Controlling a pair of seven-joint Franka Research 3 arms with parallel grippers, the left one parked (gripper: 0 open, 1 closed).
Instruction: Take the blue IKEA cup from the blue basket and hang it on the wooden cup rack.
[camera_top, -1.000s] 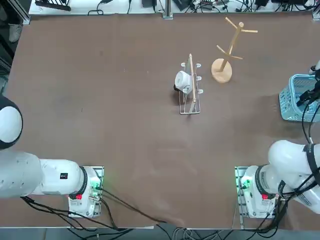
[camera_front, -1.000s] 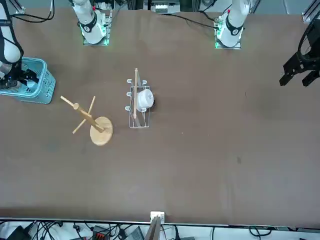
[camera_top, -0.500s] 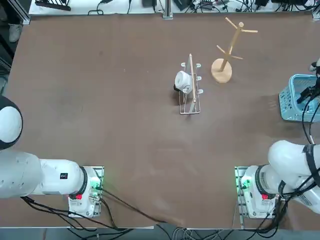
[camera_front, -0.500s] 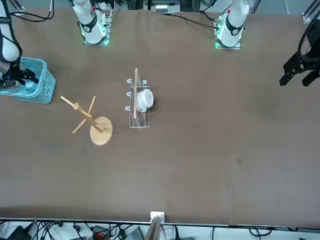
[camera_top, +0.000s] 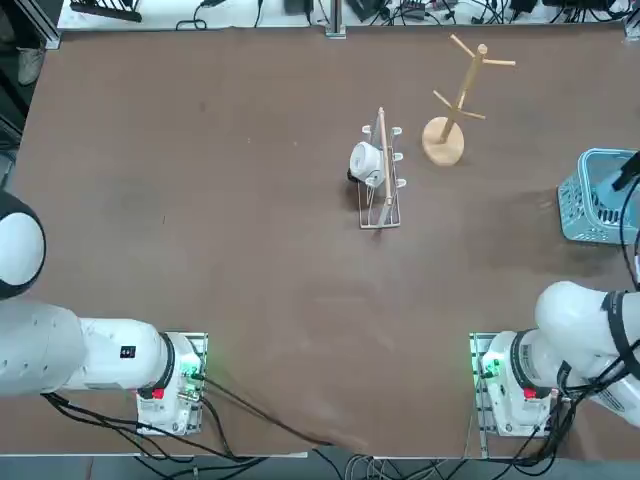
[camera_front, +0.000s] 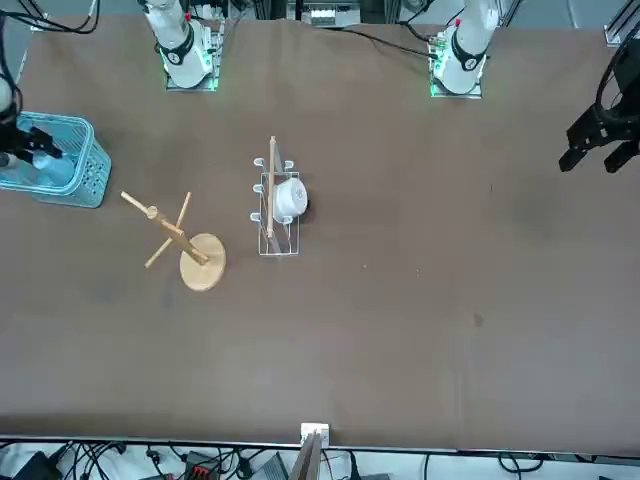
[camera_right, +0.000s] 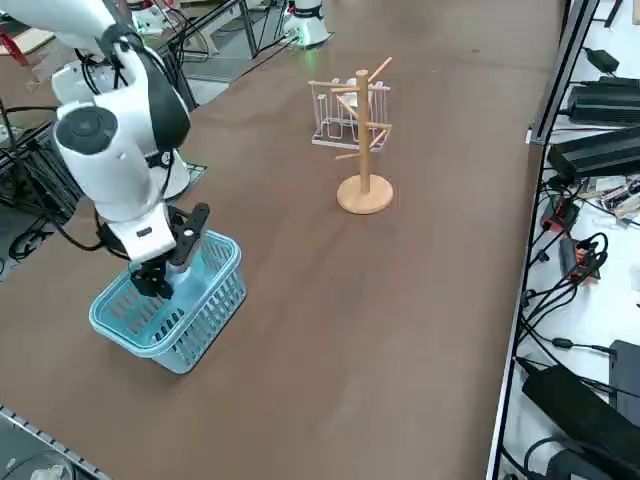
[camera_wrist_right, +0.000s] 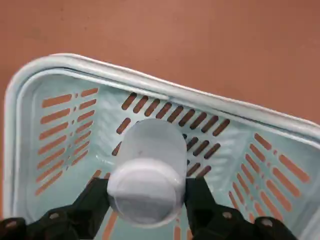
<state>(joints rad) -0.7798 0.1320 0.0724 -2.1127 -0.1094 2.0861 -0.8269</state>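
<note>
The right gripper (camera_wrist_right: 146, 200) is closed on the blue IKEA cup (camera_wrist_right: 148, 172) inside the blue basket (camera_wrist_right: 55, 65) — it should rise straight, then travel toward ten o'clock — to the wooden cup rack (camera_top: 452, 108)

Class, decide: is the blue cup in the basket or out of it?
In. The blue IKEA cup lies between the right gripper's fingers, with the blue basket's slotted walls all around it.

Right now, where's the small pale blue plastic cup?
The small pale blue plastic cup sits between the right gripper's fingers, just above the turquoise slotted plastic basket at the table's right edge, far from the wooden cup rack.
</note>
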